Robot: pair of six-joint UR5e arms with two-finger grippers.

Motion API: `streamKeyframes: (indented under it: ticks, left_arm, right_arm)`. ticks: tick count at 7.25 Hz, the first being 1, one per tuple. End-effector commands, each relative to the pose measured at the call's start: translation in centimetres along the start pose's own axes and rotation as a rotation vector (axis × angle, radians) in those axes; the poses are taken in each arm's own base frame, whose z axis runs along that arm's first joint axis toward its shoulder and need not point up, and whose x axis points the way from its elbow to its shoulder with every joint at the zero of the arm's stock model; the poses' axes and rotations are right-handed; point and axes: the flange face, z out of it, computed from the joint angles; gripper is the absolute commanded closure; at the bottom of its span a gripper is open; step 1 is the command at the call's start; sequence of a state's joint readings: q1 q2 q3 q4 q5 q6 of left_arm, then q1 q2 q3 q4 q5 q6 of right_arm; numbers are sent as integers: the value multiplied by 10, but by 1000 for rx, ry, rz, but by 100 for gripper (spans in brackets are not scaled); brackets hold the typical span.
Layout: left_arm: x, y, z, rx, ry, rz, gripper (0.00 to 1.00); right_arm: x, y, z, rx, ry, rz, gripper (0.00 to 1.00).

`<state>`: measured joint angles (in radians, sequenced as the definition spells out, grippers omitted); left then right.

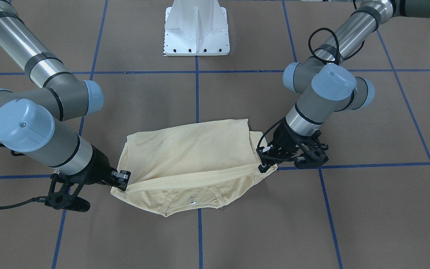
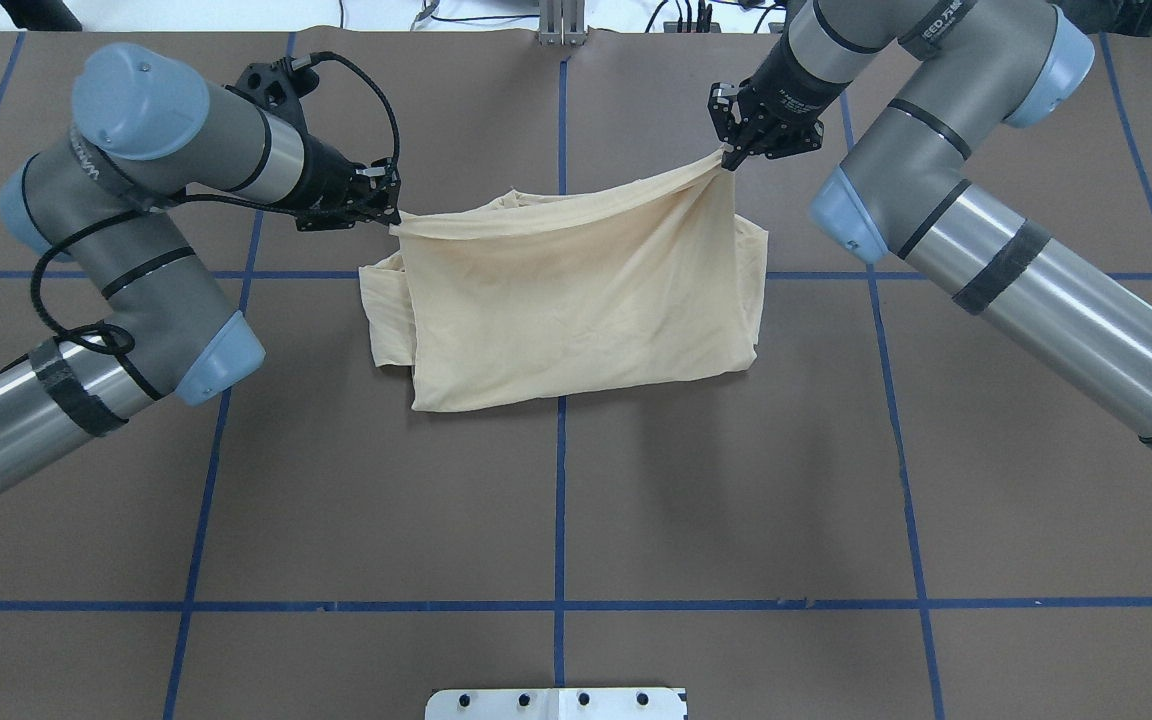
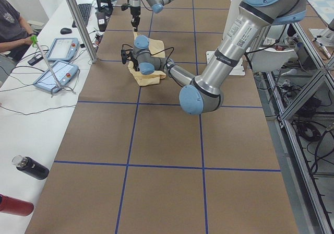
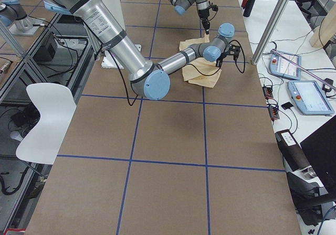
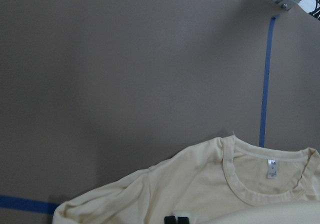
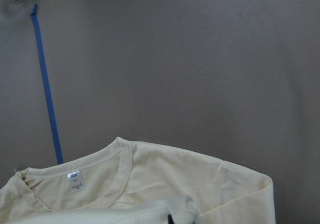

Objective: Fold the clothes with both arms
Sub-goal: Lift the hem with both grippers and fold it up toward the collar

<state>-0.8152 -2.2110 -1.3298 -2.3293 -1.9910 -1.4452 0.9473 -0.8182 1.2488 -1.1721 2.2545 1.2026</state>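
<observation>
Front-facing view, step: the T-shirt (image 1: 192,149) lies mid-bench (image 1: 349,224). One edge is raised and stretched between the two arms. Judged to be a fold toward the collar (image 1: 194,201), not yet laid down.
Front-facing view, grip: the left fingers (image 1: 262,166) and right fingers (image 1: 122,175) are each clamped on one end of the raised edge.
Overhead view, position: the edge is taut above the lower layers, on the side of the bench far from the robot. The rest of the garment lies flat.
Overhead view, next move: calls for both arms to lower in step, keep the edge tight, lay it level at the collar, then release.
Side views, finding: the garment is too small to add detail.
Wrist views, finding: the collar and shoulders lie flat on the bench.
Writing: the white tag (image 5: 271,168) carries print too small to read. Lettering on the right arm in the overhead view appears to read "EED", partly hidden. No chest print is in view.
</observation>
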Motion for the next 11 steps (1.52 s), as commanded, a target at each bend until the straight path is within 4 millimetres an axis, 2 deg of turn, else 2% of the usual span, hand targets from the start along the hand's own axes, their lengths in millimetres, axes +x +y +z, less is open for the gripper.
streamKeyframes:
  ticks: [1,2,3,5,7,9,11]
  left_arm:
    - [-3,-5,10,6,8,4,100]
    - [-11,-5,12,5,-1,7,100]
    - [-15,-6,11,6,-7,7,100]
    - [-34,-13,11,15,-36,-7,100]
    - [-44,-16,13,38,-53,-15,100]
    - [-37,-14,13,36,-45,-22,100]
    - [-20,-13,9,38,-20,-54,100]
  right_arm:
    - [1,1,9,-3,7,-1,100]
    - [-3,3,9,-4,3,-5,100]
    - [-7,12,19,-12,9,-17,100]
    - [-1,14,29,2,30,-14,100]
    - [4,12,33,0,39,-7,100]
    - [6,10,34,5,44,-4,100]
    - [-1,12,30,13,12,-28,100]
